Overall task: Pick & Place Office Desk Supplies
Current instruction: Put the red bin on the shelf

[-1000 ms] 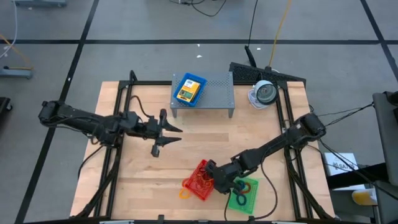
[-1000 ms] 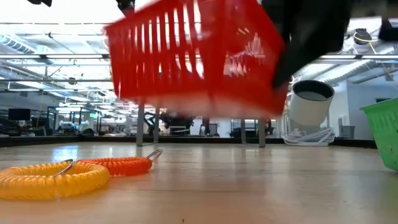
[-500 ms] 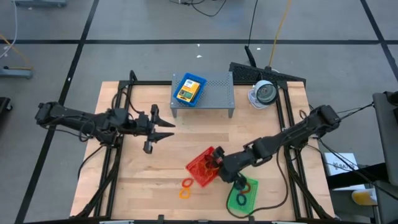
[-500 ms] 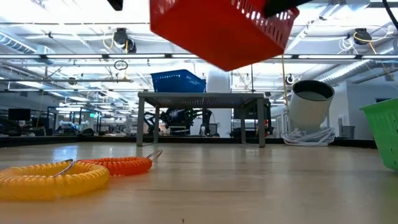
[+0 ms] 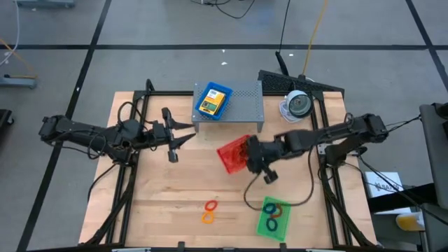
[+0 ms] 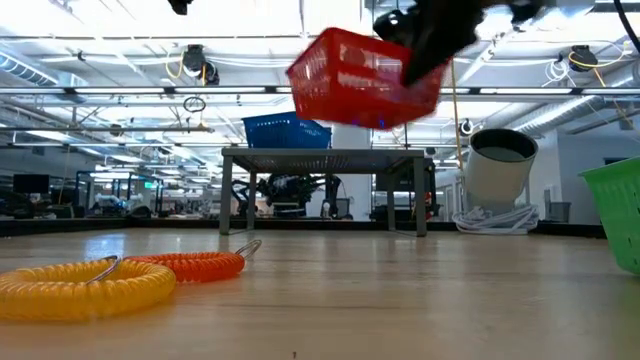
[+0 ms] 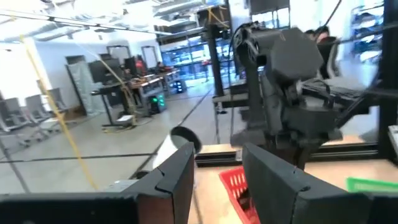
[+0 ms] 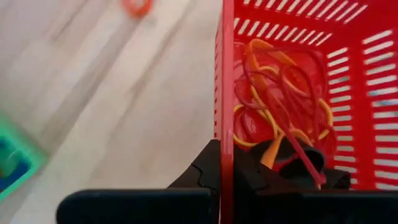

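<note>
My right gripper (image 5: 246, 154) is shut on the red mesh tray (image 5: 233, 155), which hangs in the air in front of the grey shelf (image 6: 365, 75). Reddish and yellow rubber bands (image 8: 280, 115) lie inside it. My left gripper (image 5: 183, 134) hovers open over the table's left half, holding nothing. The blue tray (image 5: 213, 100) with a yellow crayon box rests on the shelf top. The green tray (image 5: 273, 217) with rings sits on the table near the near edge. An orange coil ring (image 5: 211, 205) and a yellow one (image 5: 207, 218) lie flat on the wood. My right gripper pinches the red tray's side wall at its rim (image 8: 227, 124), one finger (image 8: 199, 171) outside and the other (image 8: 292, 165) inside the tray. The fingers come down at a slant from the table's right. The tray is lifted clear of the table and slightly tilted.
The grey perforated shelf (image 5: 245, 105) stands at the far middle, just beyond the raised tray. The round white-and-grey device (image 5: 299, 105) sits at the far right with its cable. Bare wood lies between the coil rings and the shelf.
My right gripper has carried the red tray up from the near edge and toward the far edge, up to the shelf's front. The orange and yellow coil rings stayed on the table where the tray had been. My left gripper moved toward the far edge and rose a little.
</note>
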{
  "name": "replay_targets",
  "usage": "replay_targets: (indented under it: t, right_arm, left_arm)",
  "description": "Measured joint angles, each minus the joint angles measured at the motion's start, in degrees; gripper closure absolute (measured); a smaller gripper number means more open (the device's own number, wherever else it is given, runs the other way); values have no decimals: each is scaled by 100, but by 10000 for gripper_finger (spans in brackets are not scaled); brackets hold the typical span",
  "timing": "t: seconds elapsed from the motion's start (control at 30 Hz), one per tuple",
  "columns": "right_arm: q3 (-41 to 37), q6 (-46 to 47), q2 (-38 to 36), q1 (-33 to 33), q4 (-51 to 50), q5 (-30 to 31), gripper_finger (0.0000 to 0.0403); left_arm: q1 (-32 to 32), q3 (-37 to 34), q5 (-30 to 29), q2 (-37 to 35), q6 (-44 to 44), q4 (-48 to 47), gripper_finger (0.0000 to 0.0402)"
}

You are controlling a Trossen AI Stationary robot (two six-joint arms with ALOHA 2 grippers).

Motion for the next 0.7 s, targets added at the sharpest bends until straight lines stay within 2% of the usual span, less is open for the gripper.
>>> replay_targets:
  t: [0.13, 0.23, 0.4, 0.53, 0.7]
  right_arm:
    - [512, 90, -13, -558, -225, -282, 403]
    - [1048, 301, -5, -901, -710, -422, 403]
    - [1888, 344, -7, -1195, -1538, 6, 403]
    - [2549, 729, 232, -1422, -2110, -5, 403]
    - [3327, 742, 812, -1661, -2932, 22, 403]
  left_arm:
    - [192, -2, -61, -63, 112, -28, 256]
    - [320, -2, -353, -63, 81, -48, 256]
    - [384, -2, -742, -75, 112, 107, 256]
    - [383, -2, -1168, -75, 55, 378, 256]
    - [383, -2, -1742, -75, 62, 666, 256]
